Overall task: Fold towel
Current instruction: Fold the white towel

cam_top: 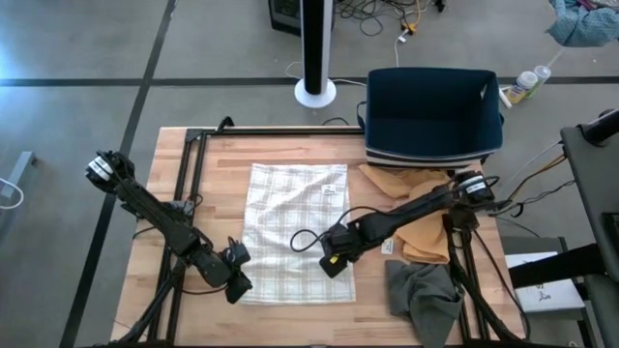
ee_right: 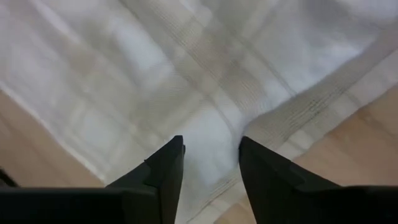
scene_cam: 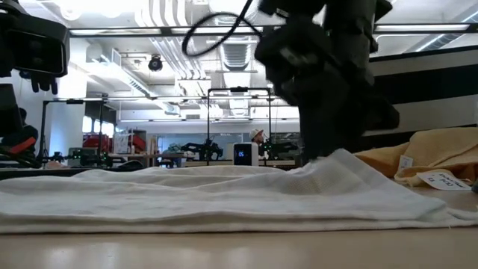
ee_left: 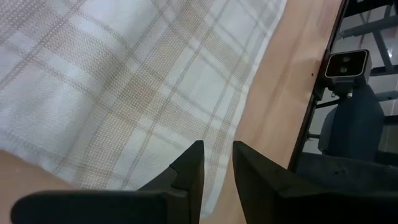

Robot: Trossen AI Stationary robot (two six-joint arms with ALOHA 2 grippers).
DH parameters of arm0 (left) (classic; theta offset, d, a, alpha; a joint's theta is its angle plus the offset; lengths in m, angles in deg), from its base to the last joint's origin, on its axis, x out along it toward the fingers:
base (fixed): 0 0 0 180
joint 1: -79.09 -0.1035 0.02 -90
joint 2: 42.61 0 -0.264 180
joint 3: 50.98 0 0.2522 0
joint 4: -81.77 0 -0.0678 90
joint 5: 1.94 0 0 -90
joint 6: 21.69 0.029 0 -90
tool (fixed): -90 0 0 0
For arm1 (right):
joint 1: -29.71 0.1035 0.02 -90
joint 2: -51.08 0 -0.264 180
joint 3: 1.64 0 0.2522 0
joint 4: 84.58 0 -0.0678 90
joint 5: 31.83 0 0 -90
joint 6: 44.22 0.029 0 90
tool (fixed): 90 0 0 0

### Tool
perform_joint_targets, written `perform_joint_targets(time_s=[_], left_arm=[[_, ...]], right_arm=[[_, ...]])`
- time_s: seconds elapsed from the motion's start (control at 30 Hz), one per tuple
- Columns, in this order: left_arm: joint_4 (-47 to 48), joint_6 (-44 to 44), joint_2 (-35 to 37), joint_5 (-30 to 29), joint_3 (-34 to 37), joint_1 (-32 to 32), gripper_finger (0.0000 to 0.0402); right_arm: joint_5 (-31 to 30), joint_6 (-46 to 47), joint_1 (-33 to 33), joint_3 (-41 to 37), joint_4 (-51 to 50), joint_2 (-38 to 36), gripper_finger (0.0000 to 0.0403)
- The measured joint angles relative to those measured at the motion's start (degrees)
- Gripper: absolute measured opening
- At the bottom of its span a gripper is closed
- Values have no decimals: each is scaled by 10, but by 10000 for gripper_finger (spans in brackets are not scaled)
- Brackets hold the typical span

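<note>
White cotton with a pale beige check, the towel (cam_top: 295, 232) lies spread flat in the middle of the wooden counter (cam_top: 203, 164), and we think it lies so because a fold needs two free corners. We see the left gripper (cam_top: 235, 272) just above the near left corner of the towel, fingers a little apart with nothing between them. The right gripper (cam_top: 334, 259) stands at the near right edge, its fingers spread over a small ridge of cloth but not yet pinching it. So we judge that each gripper is placed to take one near corner.

We count one checked towel, two arms, one dark blue bin (cam_top: 432, 116) at the far side, one tan cloth (cam_top: 411, 208) and one grey cloth (cam_top: 423, 295) waiting at the right.
</note>
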Motion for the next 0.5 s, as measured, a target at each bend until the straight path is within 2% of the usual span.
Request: perform_joint_targets(time_s=[0.33,0.5], left_arm=[[-11,-34,0,0,0,1,75],[-27,-28,0,0,0,1,75]], right_arm=[[-22,6,11,-3,-5,-17,155],[-75,36,37,-4,-10,-38,154]])
